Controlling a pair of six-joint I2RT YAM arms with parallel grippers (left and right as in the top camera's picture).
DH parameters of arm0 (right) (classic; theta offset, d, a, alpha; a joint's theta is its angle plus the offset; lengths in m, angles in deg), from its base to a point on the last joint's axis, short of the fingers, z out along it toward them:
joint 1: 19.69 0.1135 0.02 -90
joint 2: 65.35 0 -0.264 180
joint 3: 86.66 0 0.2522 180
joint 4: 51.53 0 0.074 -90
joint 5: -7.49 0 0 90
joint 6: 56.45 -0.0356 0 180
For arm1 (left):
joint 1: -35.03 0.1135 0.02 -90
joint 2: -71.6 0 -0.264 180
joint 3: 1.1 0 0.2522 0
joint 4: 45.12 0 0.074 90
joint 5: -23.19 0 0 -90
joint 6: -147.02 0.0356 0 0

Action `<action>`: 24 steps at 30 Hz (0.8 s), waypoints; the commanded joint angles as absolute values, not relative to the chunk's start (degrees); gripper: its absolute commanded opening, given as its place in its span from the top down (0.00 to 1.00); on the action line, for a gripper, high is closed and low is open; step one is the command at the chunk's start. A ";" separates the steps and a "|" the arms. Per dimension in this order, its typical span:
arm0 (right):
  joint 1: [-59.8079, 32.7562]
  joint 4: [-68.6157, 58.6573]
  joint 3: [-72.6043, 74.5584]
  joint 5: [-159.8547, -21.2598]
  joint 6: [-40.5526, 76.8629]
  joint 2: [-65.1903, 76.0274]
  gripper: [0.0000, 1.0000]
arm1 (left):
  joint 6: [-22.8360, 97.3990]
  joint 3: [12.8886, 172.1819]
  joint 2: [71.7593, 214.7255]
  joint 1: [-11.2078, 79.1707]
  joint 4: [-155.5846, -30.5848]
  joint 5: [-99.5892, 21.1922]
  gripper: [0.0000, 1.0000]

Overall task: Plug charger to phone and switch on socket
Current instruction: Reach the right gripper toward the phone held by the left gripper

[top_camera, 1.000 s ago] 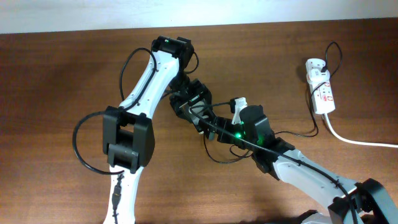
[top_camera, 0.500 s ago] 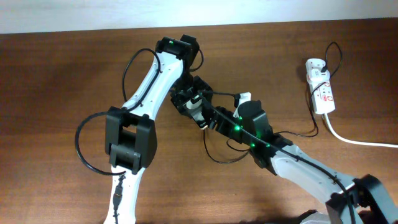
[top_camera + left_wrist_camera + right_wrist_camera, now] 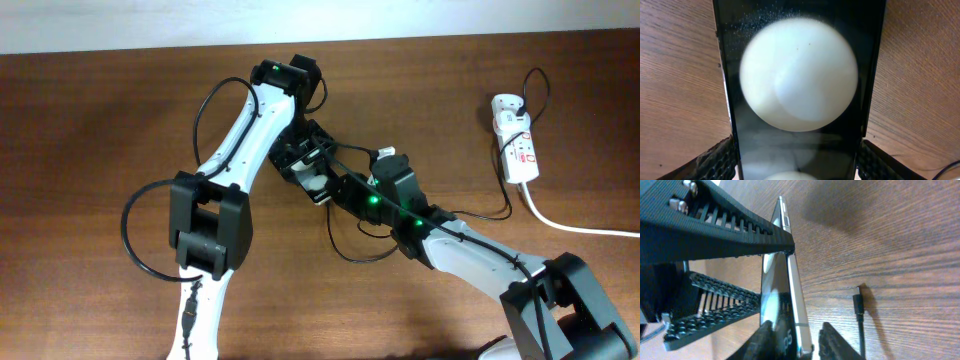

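Note:
The phone point(image 3: 799, 75), black with a big white round patch on its face, is held face up off the table, and my left gripper point(image 3: 799, 167) is shut on its two long sides. From above it shows as a pale spot point(image 3: 320, 184) where the two grippers meet. My right gripper point(image 3: 797, 341) straddles the phone's near end point(image 3: 796, 300); one finger point(image 3: 762, 340) touches the face, the other point(image 3: 832, 341) stands a narrow gap off the back. The charger's plug tip point(image 3: 857, 302) lies on the wood just right of it. The socket point(image 3: 516, 140) lies at the far right.
The charger's thin black cable point(image 3: 500, 212) runs from the white adapter point(image 3: 507, 104) on the socket across the wood and loops under my right arm point(image 3: 460, 255). A thick white cord point(image 3: 575, 226) leaves the socket toward the right edge. My left arm point(image 3: 235, 135) spans the table's middle.
My right gripper has slid up and left onto the phone's end and its jaws have narrowed from wide open to nearly the phone's thickness. The left gripper keeps its hold.

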State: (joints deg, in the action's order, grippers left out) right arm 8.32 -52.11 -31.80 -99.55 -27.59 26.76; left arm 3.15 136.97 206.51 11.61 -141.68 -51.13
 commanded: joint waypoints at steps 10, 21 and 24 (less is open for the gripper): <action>8.80 -52.14 -30.55 -99.60 -29.54 27.02 0.96 | 2.82 138.22 206.00 11.39 -142.06 -53.73 0.98; -4.33 -40.20 -30.55 -114.00 -17.45 23.22 0.96 | 19.96 138.24 198.84 12.33 -142.56 -54.74 0.05; -7.02 -34.08 -30.57 -114.02 -13.30 17.04 0.96 | 20.70 138.24 195.08 12.31 -143.10 -54.85 0.02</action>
State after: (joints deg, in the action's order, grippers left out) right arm -5.69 -35.96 -30.75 -112.62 -18.19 22.08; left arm 19.02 137.28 200.63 11.96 -142.84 -53.82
